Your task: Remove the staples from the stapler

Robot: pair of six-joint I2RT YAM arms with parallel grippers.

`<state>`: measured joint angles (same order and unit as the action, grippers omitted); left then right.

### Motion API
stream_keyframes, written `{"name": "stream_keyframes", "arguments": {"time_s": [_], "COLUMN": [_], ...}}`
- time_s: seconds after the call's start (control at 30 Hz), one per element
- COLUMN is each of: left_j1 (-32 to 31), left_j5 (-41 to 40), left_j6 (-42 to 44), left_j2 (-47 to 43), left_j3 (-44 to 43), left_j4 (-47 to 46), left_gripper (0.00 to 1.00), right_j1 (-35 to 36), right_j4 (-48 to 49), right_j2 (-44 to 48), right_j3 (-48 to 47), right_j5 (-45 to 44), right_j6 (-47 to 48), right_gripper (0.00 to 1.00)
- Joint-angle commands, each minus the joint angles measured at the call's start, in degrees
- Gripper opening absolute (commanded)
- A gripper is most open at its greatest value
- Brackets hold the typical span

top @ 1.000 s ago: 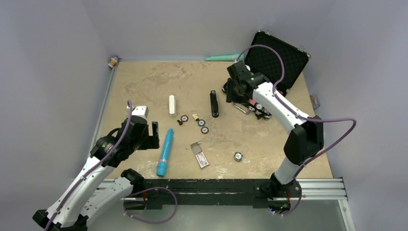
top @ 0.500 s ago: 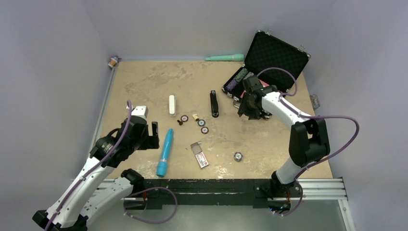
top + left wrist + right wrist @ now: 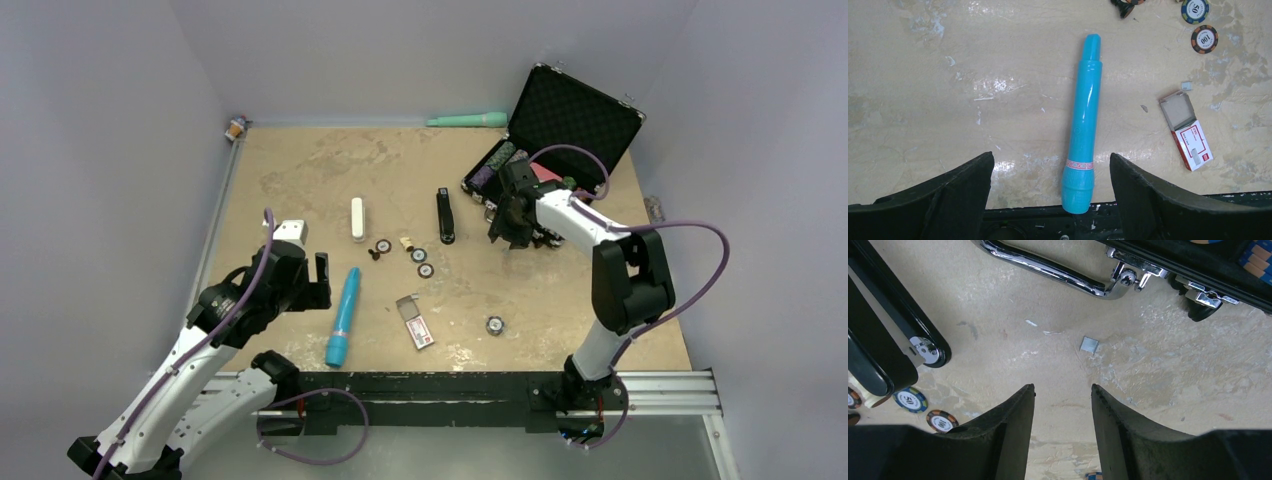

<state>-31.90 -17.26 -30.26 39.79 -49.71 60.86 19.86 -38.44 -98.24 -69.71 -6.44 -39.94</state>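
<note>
The slim black stapler point(image 3: 445, 215) lies flat in the middle of the table, long axis running near to far. Its near end with a silvery rivet shows at the left of the right wrist view point(image 3: 893, 342). My right gripper point(image 3: 503, 234) hovers low to the right of the stapler, apart from it. In its wrist view the gripper point(image 3: 1063, 390) is open and empty over bare table. My left gripper point(image 3: 322, 281) is open and empty at the near left, beside the blue tube point(image 3: 343, 315). In the left wrist view the gripper point(image 3: 1050, 162) straddles the tube's point(image 3: 1086, 120) thick end without touching.
An open black case point(image 3: 572, 118) of poker chips stands back right, its chrome handle point(image 3: 1048, 269) just beyond my right gripper. Loose chips point(image 3: 419, 256), a white bar point(image 3: 357, 218), an open red-and-white staple box point(image 3: 415, 323), a small metal scrap point(image 3: 1089, 345) and a teal tube point(image 3: 467, 120) are around.
My right arm has swung from the case's left end down and forward, settling low to the right of the stapler. The left arm has not moved.
</note>
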Motion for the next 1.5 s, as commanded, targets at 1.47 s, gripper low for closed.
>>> {"name": "stream_keyframes", "arguments": {"time_s": [1.47], "left_j1": [0.17], "left_j5": [-1.46], "left_j6": [0.20], "left_j2": [1.73], "left_j3": [-0.98], "left_j4": [-1.01], "left_gripper": [0.88], "right_j1": [-2.10], "right_j4": [2.87], "right_j2": [-9.41], "right_j3": [-1.20], "right_j5": [-4.69], "right_j6": [-3.17], "right_gripper": [0.43]}}
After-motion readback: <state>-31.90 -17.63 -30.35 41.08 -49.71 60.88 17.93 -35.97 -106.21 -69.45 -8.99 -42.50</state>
